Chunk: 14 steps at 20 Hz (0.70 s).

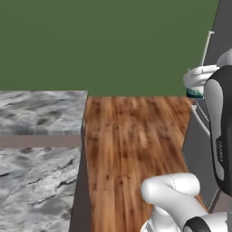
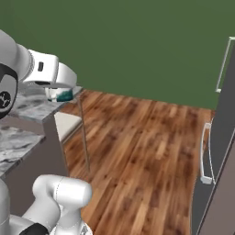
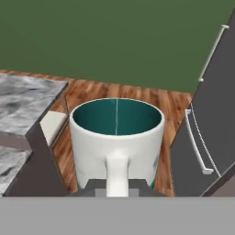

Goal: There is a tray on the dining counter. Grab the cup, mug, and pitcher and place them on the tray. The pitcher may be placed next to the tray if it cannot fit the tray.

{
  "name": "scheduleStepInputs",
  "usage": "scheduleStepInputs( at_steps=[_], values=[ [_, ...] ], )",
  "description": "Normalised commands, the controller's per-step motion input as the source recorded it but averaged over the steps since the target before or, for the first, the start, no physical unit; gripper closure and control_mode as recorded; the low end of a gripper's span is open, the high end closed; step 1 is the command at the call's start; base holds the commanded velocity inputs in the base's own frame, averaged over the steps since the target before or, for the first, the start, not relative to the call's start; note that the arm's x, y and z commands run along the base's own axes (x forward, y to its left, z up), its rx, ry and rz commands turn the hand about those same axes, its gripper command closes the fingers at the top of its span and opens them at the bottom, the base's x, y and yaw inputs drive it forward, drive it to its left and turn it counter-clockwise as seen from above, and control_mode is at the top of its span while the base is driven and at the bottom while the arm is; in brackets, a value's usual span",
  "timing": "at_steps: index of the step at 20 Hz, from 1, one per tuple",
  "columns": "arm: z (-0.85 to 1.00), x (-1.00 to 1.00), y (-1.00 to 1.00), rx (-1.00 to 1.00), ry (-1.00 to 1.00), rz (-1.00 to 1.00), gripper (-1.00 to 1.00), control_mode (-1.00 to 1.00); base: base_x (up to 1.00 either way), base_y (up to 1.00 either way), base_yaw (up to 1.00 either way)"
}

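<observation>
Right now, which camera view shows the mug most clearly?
The hand view: the mug shows whole, upright, teal inside, its handle between the shut gripper's fingertips. The left base view shows a small part of it beside the arm; the right base view, a teal sliver under the hand.

You will find only one piece of lettering in these views: a short vertical line of small pale characters on the dark upper-arm cover (image 1: 220,152) of the robot, at the right edge of the left base view. It is too small and blurred for you to read with certainty. A round pale emblem sits on the dark joint cap (image 2: 5,98) at the left edge of the right base view; you cannot make out any characters in it. The mug (image 3: 117,137) in the hand view carries no legible text
</observation>
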Motion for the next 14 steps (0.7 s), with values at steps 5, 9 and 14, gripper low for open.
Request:
scheduleStepInputs(
  at_steps=[5,9,14],
  values=[
    [0.0,0.0,0.0,0.0,0.0,0.0,1.0,1.0,0.97,-0.22,-0.02],
    [0.0,0.0,0.0,0.0,0.0,0.0,1.0,1.0,1.0,-0.27,-0.01],
    [0.0,0.0,0.0,0.0,0.0,0.0,1.0,1.0,0.99,-0.3,0.0]
  ],
)
